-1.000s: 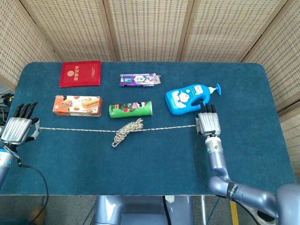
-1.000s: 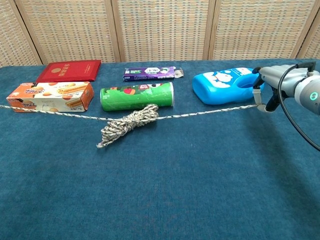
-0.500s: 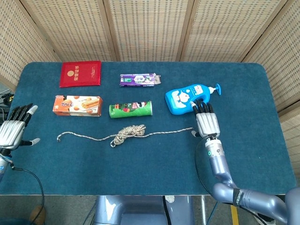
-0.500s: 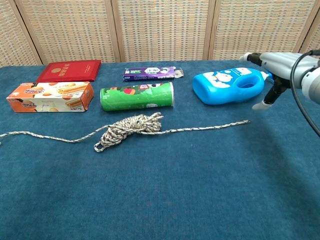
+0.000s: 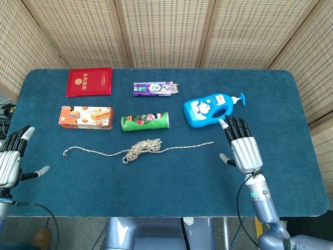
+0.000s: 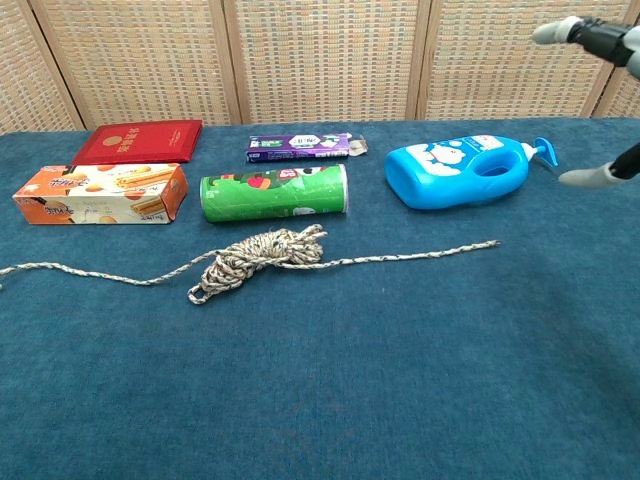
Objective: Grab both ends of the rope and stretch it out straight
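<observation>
The speckled rope (image 5: 138, 149) (image 6: 256, 255) lies loose on the blue table, a bunched tangle at its middle and both thin ends trailing out left and right. My left hand (image 5: 10, 160) hovers open at the table's left edge, well clear of the rope's left end (image 5: 65, 152). Over the right side, my right hand (image 5: 242, 149) is raised, fingers spread, holding nothing; the rope's right end (image 5: 211, 142) lies to its left. In the chest view only its fingertips (image 6: 585, 30) show at the top right.
Behind the rope stand a green can (image 5: 145, 121), an orange biscuit box (image 5: 86, 117) and a blue pump bottle (image 5: 210, 110). Farther back lie a red booklet (image 5: 89, 82) and a purple packet (image 5: 153, 88). The table's near half (image 5: 156, 187) is bare cloth.
Both hands let go of the taut rope, which dropped slack onto the table. Since then both hands have lifted and drawn back toward the near edge, fingers spread.
</observation>
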Action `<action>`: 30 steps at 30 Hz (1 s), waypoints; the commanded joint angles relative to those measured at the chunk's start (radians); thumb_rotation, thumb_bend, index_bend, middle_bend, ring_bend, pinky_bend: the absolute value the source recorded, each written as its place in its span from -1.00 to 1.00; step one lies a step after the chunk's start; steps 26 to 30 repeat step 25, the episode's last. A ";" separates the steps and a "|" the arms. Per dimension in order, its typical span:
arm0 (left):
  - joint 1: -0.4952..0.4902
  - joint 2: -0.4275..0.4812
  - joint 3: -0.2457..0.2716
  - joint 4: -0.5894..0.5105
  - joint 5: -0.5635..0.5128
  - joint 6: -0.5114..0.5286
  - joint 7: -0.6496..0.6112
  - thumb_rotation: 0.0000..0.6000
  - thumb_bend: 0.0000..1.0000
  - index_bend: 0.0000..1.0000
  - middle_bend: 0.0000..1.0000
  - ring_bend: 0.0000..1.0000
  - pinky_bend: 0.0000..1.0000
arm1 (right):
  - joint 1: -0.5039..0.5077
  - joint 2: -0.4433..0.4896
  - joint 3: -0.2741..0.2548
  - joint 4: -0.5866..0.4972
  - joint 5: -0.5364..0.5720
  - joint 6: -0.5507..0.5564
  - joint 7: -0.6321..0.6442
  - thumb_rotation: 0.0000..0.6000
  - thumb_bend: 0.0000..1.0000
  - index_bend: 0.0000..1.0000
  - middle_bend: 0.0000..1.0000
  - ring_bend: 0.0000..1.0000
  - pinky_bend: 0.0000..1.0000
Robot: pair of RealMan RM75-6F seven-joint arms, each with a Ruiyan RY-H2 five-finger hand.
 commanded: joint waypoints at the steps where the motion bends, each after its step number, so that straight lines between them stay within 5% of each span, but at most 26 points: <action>1: 0.043 0.003 0.024 -0.037 0.014 0.043 0.061 1.00 -1.00 -1.00 -1.00 -1.00 -1.00 | -0.051 0.029 -0.044 0.052 -0.105 0.072 -0.008 1.00 -1.00 -1.00 -1.00 -1.00 -1.00; 12: 0.118 -0.073 0.054 0.049 0.103 0.150 0.072 1.00 -1.00 -1.00 -1.00 -1.00 -1.00 | -0.165 0.072 -0.079 0.240 -0.134 0.126 0.116 1.00 -1.00 -1.00 -1.00 -1.00 -1.00; 30: 0.125 -0.091 0.053 0.033 0.116 0.130 0.124 1.00 -1.00 -1.00 -1.00 -1.00 -1.00 | -0.246 0.148 -0.082 0.169 -0.087 0.100 0.105 1.00 -1.00 -1.00 -1.00 -1.00 -1.00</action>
